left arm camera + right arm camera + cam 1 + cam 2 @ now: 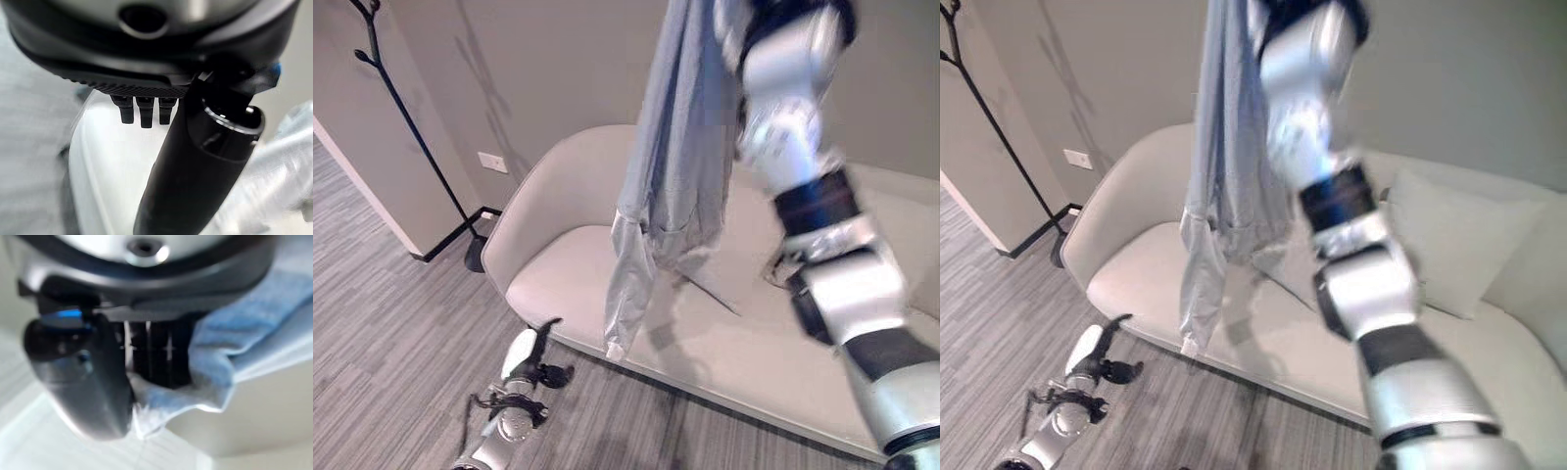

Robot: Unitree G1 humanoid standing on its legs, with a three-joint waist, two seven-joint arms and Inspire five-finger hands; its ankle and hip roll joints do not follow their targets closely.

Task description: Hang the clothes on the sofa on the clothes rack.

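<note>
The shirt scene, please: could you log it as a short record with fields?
garment: light blue shirt, hanging free above the seat
held by: right hand, fingers and thumb shut on the cloth, raised high
left hand: in the air in front of the sofa, holding nothing
sofa: pale sofa, cushion on it
rack: black clothes rack left of the sofa, bare
</note>
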